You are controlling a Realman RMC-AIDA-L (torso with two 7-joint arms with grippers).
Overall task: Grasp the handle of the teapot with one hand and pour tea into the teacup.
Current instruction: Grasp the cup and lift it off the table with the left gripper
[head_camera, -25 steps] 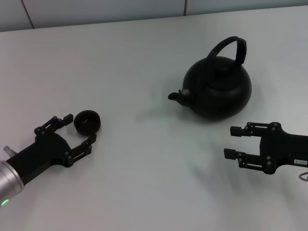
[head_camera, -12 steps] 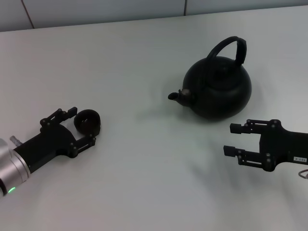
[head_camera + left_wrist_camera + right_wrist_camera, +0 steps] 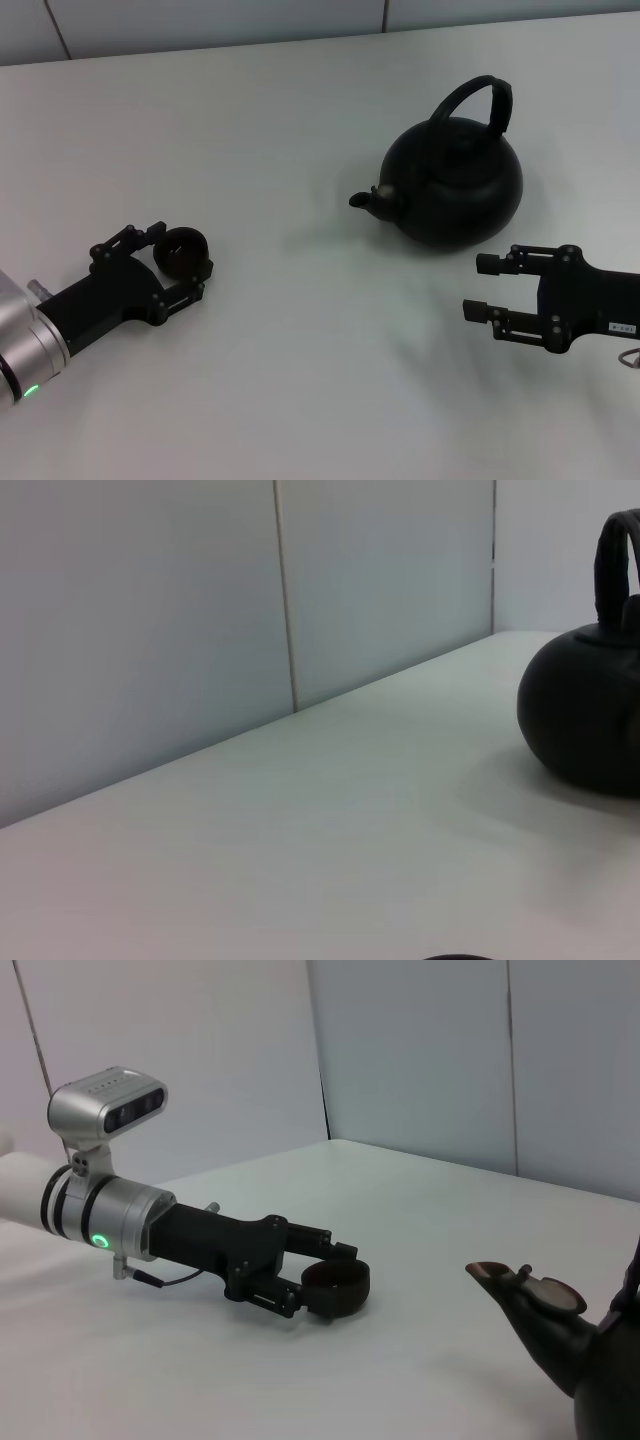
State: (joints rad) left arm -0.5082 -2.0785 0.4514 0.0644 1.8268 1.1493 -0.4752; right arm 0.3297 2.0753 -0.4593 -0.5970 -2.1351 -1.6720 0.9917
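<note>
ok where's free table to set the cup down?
Bare table between the teacup and the teapot, below its spout, and behind the cup. Crowded: left gripper brackets the cup; right gripper sits open before the teapot.

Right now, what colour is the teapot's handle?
Matte black, like the teapot itself; the handle shows best in the head view.

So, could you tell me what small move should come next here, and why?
Probably the left pincer should shut on the teacup: its open fingers already flank the cup, which sits on the table. The right pincer waits open, short of the teapot, the handle untouched.
</note>
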